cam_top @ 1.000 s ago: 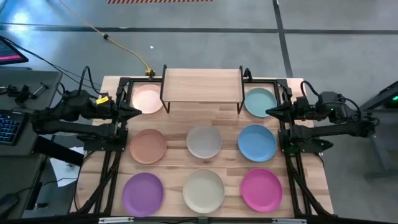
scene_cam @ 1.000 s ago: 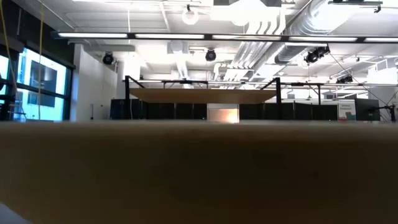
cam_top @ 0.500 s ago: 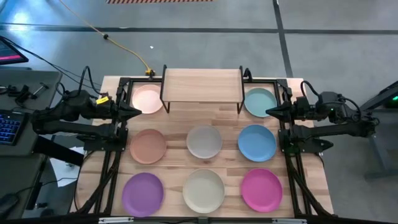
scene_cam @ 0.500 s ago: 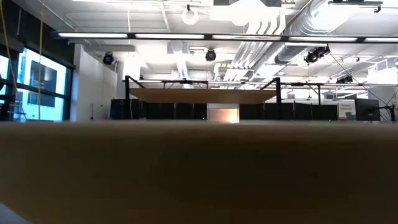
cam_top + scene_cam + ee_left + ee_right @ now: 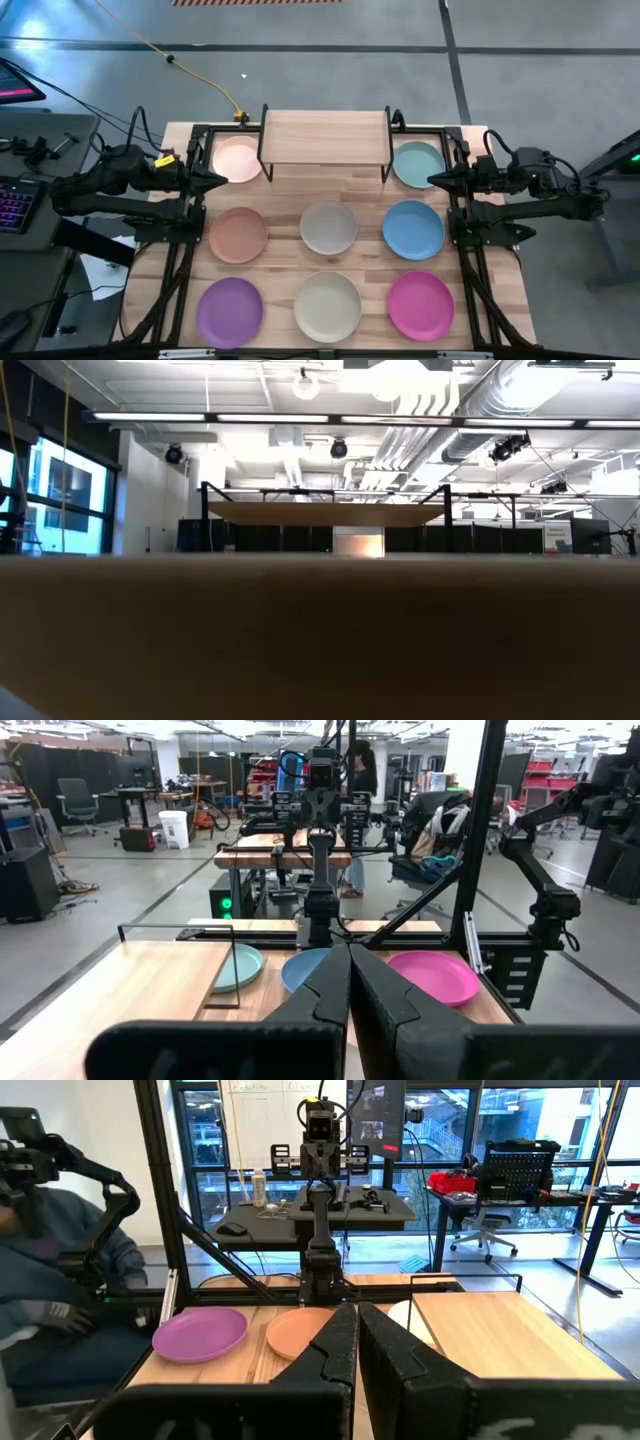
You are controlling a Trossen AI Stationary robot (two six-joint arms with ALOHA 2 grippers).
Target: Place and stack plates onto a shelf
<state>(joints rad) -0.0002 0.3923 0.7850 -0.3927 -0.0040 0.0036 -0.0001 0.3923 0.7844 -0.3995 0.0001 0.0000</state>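
Several round plates lie flat on the wooden table. Pale pink (image 5: 238,158) and teal (image 5: 417,163) flank the shelf (image 5: 325,135), which stands on black legs at the far edge. Peach (image 5: 238,233), grey (image 5: 329,226) and blue (image 5: 413,228) form the middle row. Purple (image 5: 229,310), cream (image 5: 327,305) and magenta (image 5: 420,304) lie nearest. My left gripper (image 5: 222,179) hovers shut above the table's left side, beside the pale pink plate, pointing level across the table. My right gripper (image 5: 432,180) hovers shut at the right, beside the teal plate, facing it. Neither holds anything.
Black frame rails (image 5: 190,215) run along both sides of the table under the arms. A person sits beyond the table's near left corner (image 5: 50,1280). A desk with a keyboard (image 5: 12,205) stands left of the table. The low view shows the shelf (image 5: 325,513) above the table's blurred edge.
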